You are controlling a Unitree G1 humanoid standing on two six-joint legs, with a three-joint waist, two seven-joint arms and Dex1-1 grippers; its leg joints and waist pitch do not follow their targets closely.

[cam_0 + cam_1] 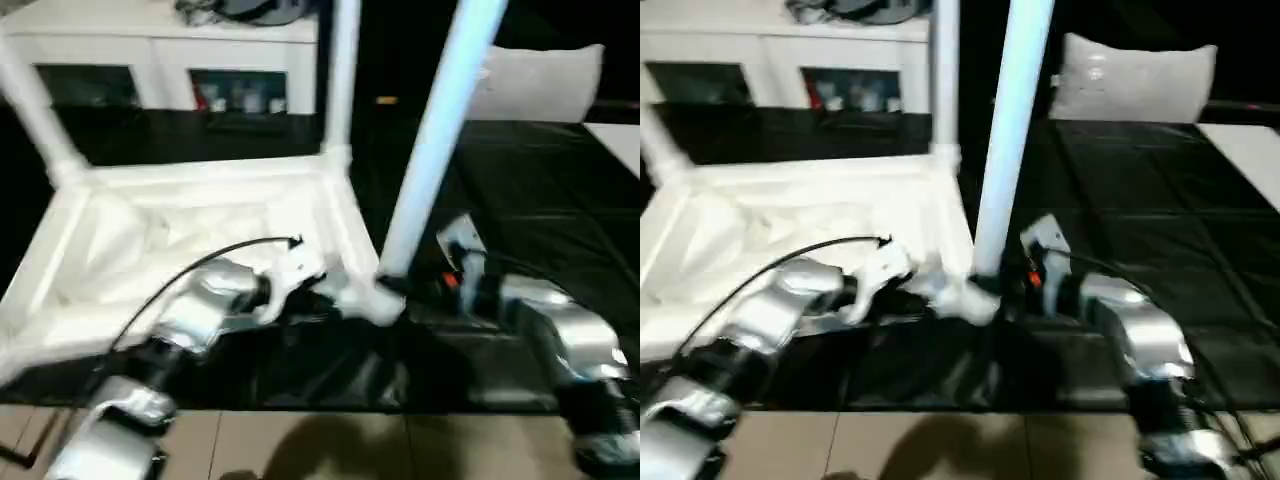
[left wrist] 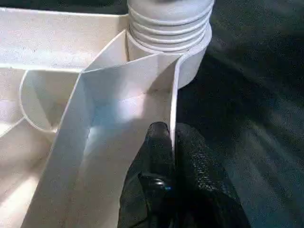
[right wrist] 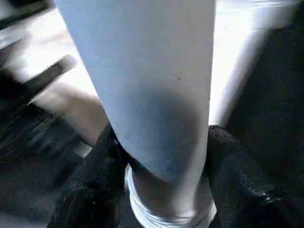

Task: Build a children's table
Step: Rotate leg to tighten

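Top point(image 1: 190, 235) upside down on black table point(image 1: 520, 180), ribs up, left of centre. Left claw point(image 2: 173, 137) clenched on top's near right wall, just beside corner socket point(image 2: 190, 61). Leg point(image 1: 435, 150) upright in that socket, long axis near vertical, tilted slightly right, threaded foot at socket mouth. Right claw point(image 3: 161, 142) closing in from right, nearer arm for leg, fingers point(image 3: 237, 166) wrapped round leg's base, apparently grasping. Forearm low, level, reaching left toward corner. Likely next: turning whole top on table, judged.
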